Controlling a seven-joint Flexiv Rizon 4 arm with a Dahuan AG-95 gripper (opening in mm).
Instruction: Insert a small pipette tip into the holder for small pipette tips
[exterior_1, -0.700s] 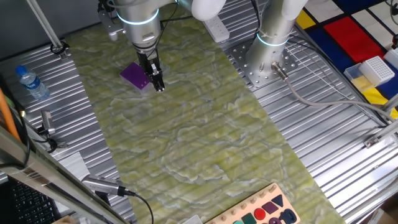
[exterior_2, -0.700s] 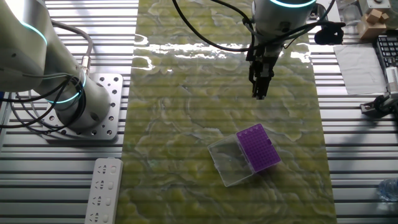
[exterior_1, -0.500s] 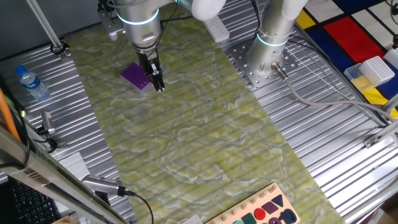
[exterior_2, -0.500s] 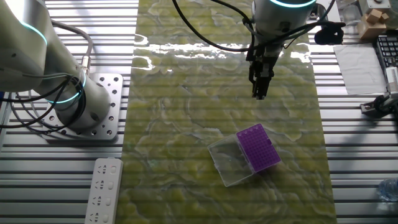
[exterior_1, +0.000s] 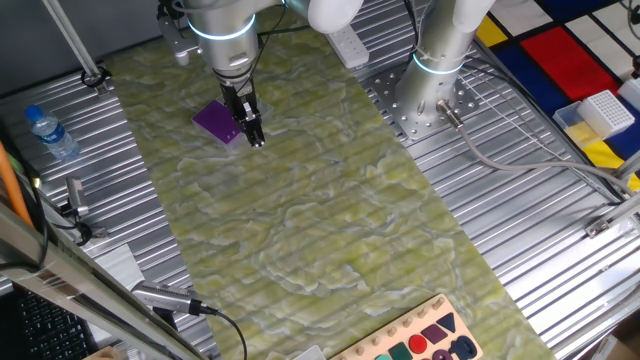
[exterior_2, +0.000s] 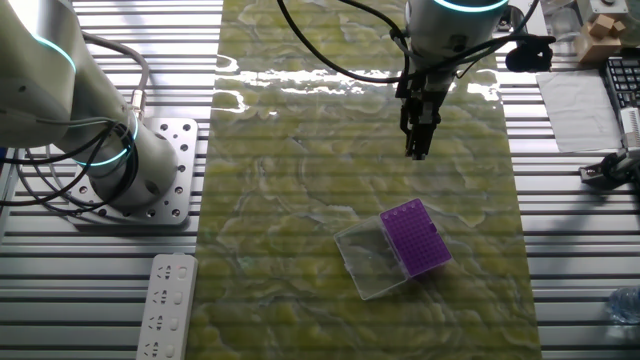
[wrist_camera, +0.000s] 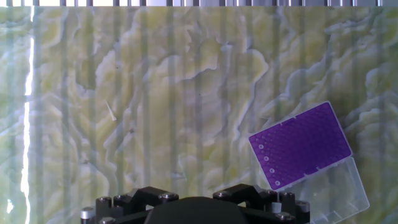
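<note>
The fingers hovered beside the purple holder, looking pressed together; a thin tip, probably, lay apart on the tabletop.

One purple holder for small pipette tips is counted, with one clear cover. One small pipette tip is seen, one water bottle, one white gridded rack, and two arms.

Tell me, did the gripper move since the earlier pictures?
No. The gripper sits at the same spot relative to the purple holder on the green mat as before.
</note>
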